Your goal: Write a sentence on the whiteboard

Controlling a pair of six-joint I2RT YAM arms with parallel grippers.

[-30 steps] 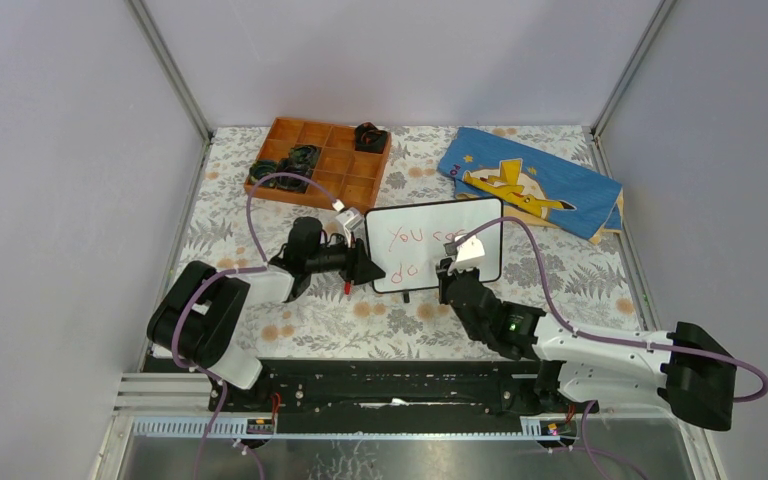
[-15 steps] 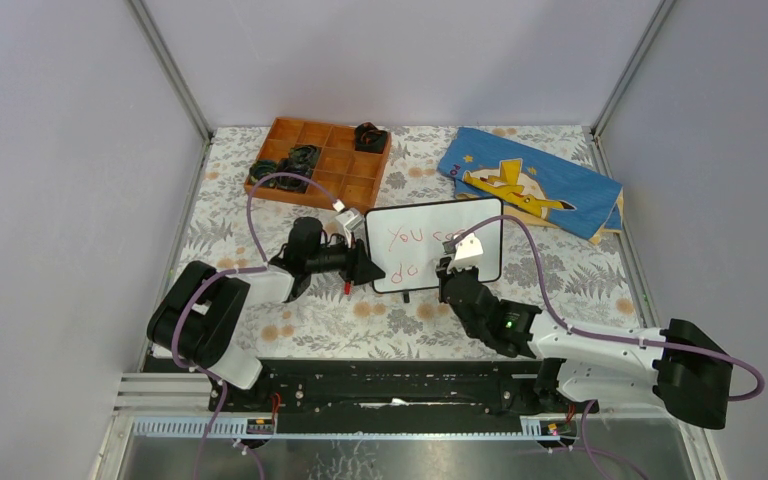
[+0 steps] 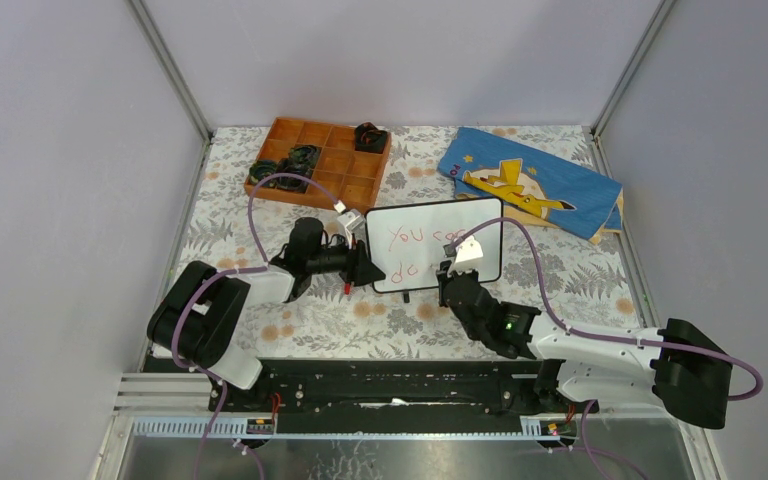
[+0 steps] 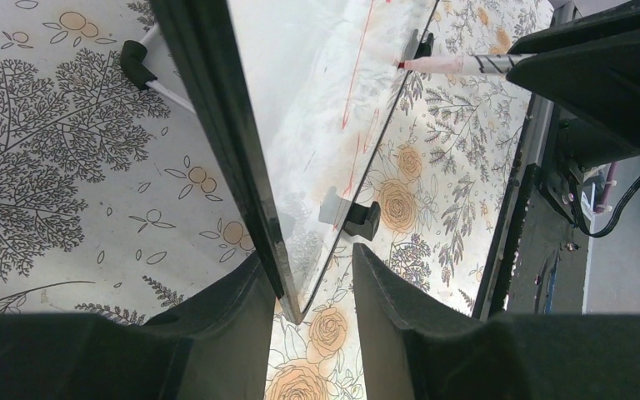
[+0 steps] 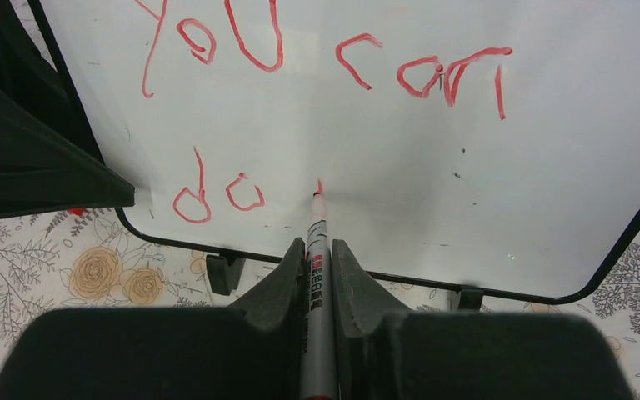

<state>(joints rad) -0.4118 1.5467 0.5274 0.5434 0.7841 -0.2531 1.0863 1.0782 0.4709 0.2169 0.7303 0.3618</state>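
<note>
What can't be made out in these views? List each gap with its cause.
Top view: the right gripper covers part of the sentence on the whiteboard.
Left wrist: whiteboard seen nearly edge-on, writing unreadable.
Right wrist: top of "You" cut by the upper edge; the rear of the marker by the lower edge.
Top view: black items in the orange tray too small to name.

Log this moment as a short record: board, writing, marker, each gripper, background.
whiteboard: standing on the floral table
sentence: red "You can" above "do" so far
marker: red tip touching the board just right of "do"
right gripper: shut on the marker
left gripper: jaws straddle the board's left edge; clamping unclear
background: orange tray and blue cloth behind the board
</note>
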